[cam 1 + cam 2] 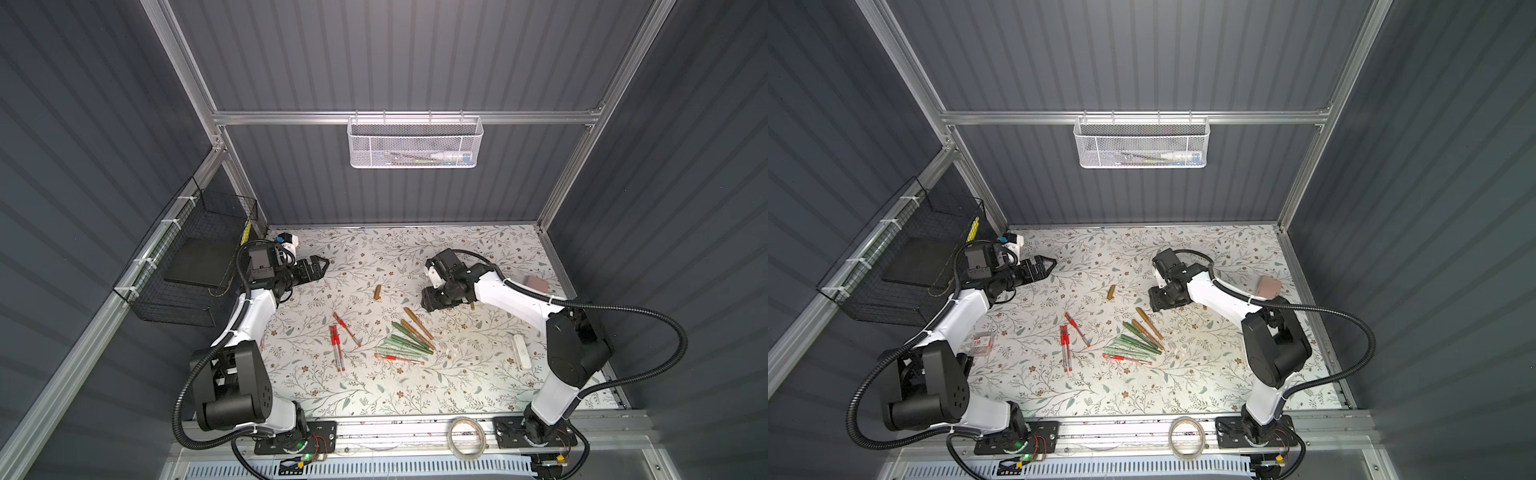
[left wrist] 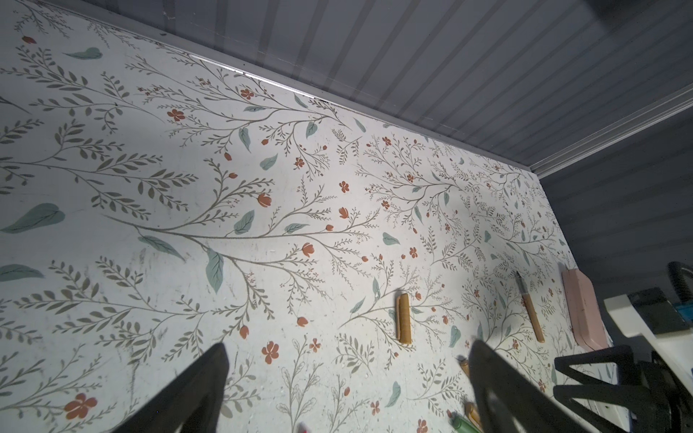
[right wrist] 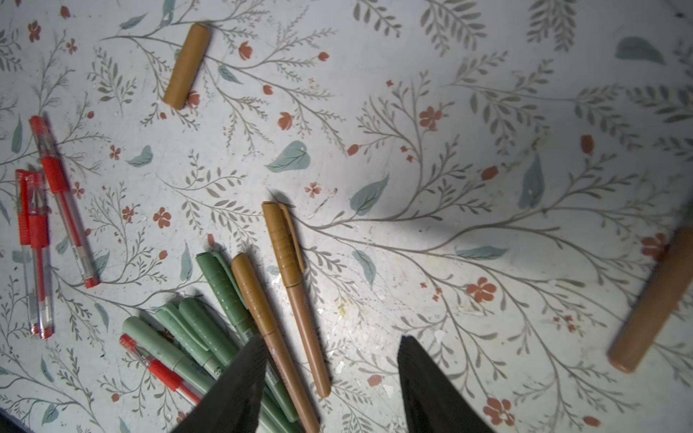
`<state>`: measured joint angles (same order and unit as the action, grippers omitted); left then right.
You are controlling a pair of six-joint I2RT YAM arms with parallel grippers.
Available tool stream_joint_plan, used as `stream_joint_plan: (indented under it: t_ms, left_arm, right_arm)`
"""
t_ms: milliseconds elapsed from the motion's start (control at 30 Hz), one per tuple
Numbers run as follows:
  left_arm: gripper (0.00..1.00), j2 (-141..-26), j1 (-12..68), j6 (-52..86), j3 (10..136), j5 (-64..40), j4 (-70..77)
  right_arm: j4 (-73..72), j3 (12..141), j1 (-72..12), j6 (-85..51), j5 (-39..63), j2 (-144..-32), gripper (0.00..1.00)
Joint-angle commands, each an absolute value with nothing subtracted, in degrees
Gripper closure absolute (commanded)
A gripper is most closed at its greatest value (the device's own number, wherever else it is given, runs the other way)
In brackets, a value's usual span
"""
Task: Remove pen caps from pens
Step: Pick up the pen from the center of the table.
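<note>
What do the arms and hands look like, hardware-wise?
Left arm and right arm: white link shells, black joint housings. Black corrugated conduit loops along each, held by white ties. Left hand and right hand: black, two tapering pointed fingers.

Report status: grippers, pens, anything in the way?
Left gripper open, empty, off to the side. Right gripper open, empty, near the pens. One gold-brown cap off, bare pen apart; two gold-brown pens capped. Nothing blocking.

Left arm (image 1: 253,311) and right arm (image 1: 511,297): white shells, black joints; ribbed black hoses (image 1: 183,399); left gripper (image 1: 323,262), right gripper (image 1: 426,303) black.
</note>
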<state>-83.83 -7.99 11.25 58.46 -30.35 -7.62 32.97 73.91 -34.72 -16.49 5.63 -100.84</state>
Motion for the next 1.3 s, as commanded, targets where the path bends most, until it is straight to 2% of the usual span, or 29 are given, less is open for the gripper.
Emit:
stream_joint_plan:
  t_ms: [0,267,433,967,1267]
  left_arm:
    - [0.0,-83.7,-9.0,12.4,58.5,-31.0,-6.4]
    - [0.0,-83.8,-9.2,12.4,58.5,-31.1,-6.3]
    - [0.0,-84.0,-9.3,12.4,59.0,-31.0,-6.8]
    - [0.0,-83.1,-9.7,12.5,58.1,-31.1,-6.2]
    - [0.0,-82.8,-9.9,13.0,58.1,-31.5,-5.8]
  right_arm:
    - [34.9,75.0,-36.0,-15.9,5.7,-103.0,0.43]
    - [35.9,76.1,-39.4,-15.2,6.1,-107.0,0.51]
    - [36.3,75.3,-40.5,-15.3,5.6,-107.8,0.6]
    - [36.8,72.0,-41.0,-14.8,3.8,-109.1,0.72]
    - [37.0,72.9,-41.4,-14.0,3.0,-111.8,0.74]
